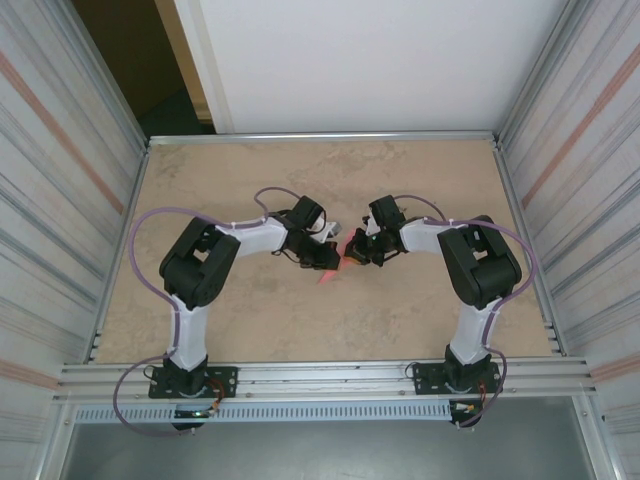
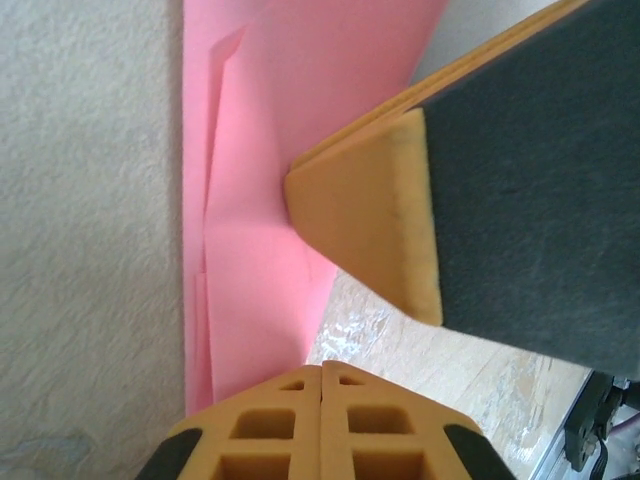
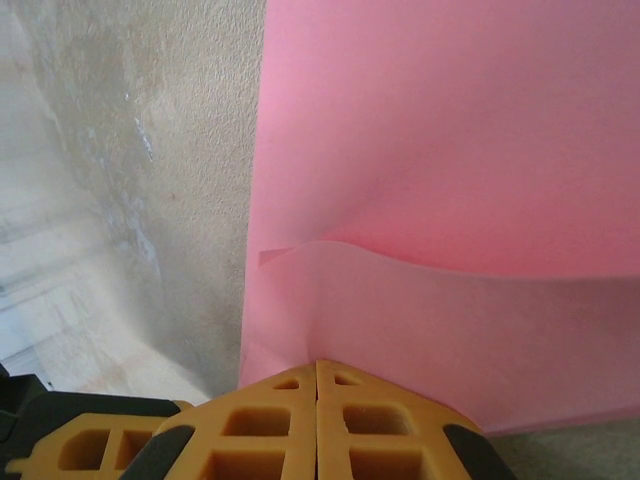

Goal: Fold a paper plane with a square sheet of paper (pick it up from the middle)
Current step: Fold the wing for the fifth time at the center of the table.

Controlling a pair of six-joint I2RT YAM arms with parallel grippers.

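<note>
The pink sheet of paper is folded into a narrow, pointed, layered shape at the table's middle. Both grippers meet over it. My left gripper comes in from the left and my right gripper from the right. In the left wrist view the left gripper is shut, its tips at the edge of the layered paper; whether it pinches the paper I cannot tell. A finger of the right gripper presses on the paper's right edge. In the right wrist view the right gripper is shut on a raised flap of the paper.
The beige table is boxed in by metal walls left and right, a white panel at the back and a rail at the near edge. The left arm's yellow finger sits at the right wrist view's lower left.
</note>
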